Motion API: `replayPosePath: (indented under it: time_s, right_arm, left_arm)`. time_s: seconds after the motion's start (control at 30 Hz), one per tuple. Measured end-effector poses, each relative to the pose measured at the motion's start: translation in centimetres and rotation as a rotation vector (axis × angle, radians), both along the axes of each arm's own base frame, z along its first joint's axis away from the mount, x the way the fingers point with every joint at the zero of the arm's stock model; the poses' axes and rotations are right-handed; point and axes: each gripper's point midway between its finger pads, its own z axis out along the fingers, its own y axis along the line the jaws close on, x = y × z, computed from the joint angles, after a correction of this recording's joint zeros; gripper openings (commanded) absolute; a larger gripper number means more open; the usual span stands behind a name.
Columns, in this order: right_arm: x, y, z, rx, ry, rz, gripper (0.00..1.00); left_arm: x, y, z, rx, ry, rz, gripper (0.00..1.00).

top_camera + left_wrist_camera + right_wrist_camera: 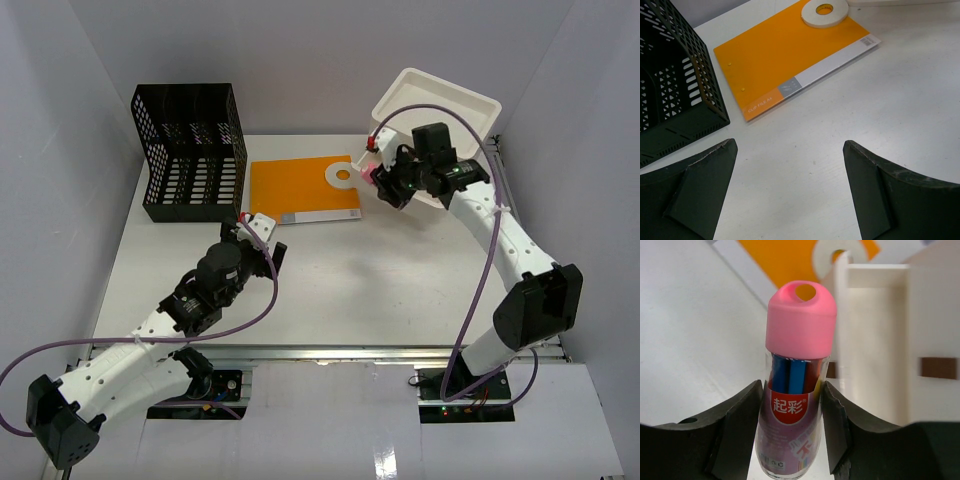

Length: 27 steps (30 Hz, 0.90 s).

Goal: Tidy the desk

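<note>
The white desk (380, 280) carries an orange clip file (300, 188) with a white tape roll (343, 177) on its right corner. My right gripper (378, 180) is shut on a clear tube of coloured pens with a pink cap (797, 390), held above the desk at the near-left corner of the white drawer box (440, 110). My left gripper (262, 240) is open and empty over bare desk, just in front of the file (785, 55).
A black mesh file holder (192, 150) stands at the back left, close to the left gripper's left finger (695, 185). The white box (875, 340) fills the back right corner. White walls close in the desk on three sides.
</note>
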Motion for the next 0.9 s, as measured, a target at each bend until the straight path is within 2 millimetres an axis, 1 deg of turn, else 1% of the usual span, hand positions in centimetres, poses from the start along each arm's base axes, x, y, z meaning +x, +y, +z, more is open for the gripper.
replayPosePath:
  time_s: [0.07, 0.13, 0.2, 0.27, 0.33, 0.4, 0.53, 0.6, 0.7, 0.8, 0.9]
  right_arm:
    - [1.5, -1.7, 1.8, -0.017, -0.057, -0.033, 0.08]
    - [2.7, -2.9, 3.1, -0.042, -0.104, -0.058, 0.08]
    - [3.7, -3.7, 3.9, -0.072, -0.138, -0.071, 0.08]
    - [4.9, -4.0, 4.0, -0.117, -0.163, -0.069, 0.08]
    - [6.3, -4.3, 3.5, -0.163, -0.177, -0.067, 0.08]
    - [7.3, -4.5, 2.1, -0.212, -0.169, -0.062, 0.09]
    - [8.6, -5.5, -1.2, -0.300, -0.127, -0.067, 0.14]
    - [9.1, -6.0, -2.1, -0.330, -0.117, -0.074, 0.18]
    - [9.6, -6.6, -2.7, -0.352, -0.115, -0.088, 0.37]
    - [9.9, -7.0, -2.7, -0.364, -0.121, -0.096, 0.45]
    - [10.1, -7.2, -2.6, -0.367, -0.129, -0.100, 0.50]
  left_arm:
    - [0.0, 0.0, 0.0, 0.000, 0.000, 0.000, 0.98]
    - [0.0, 0.0, 0.0, 0.001, 0.001, 0.000, 0.98]
    - [0.0, 0.0, -0.1, 0.001, 0.002, 0.000, 0.98]
    - [0.0, 0.0, -0.1, 0.002, 0.002, 0.000, 0.98]
    - [0.0, 0.0, -0.1, 0.003, 0.003, 0.000, 0.98]
    - [0.1, 0.0, -0.2, 0.004, 0.005, 0.000, 0.98]
    - [0.1, -0.1, -0.3, 0.007, 0.007, 0.000, 0.98]
    - [0.1, -0.1, -0.3, 0.007, 0.008, -0.001, 0.98]
    - [0.1, -0.1, -0.3, 0.008, 0.009, -0.001, 0.98]
    - [0.1, -0.1, -0.4, 0.009, 0.009, -0.001, 0.98]
    - [0.1, -0.1, -0.4, 0.009, 0.011, -0.001, 0.98]
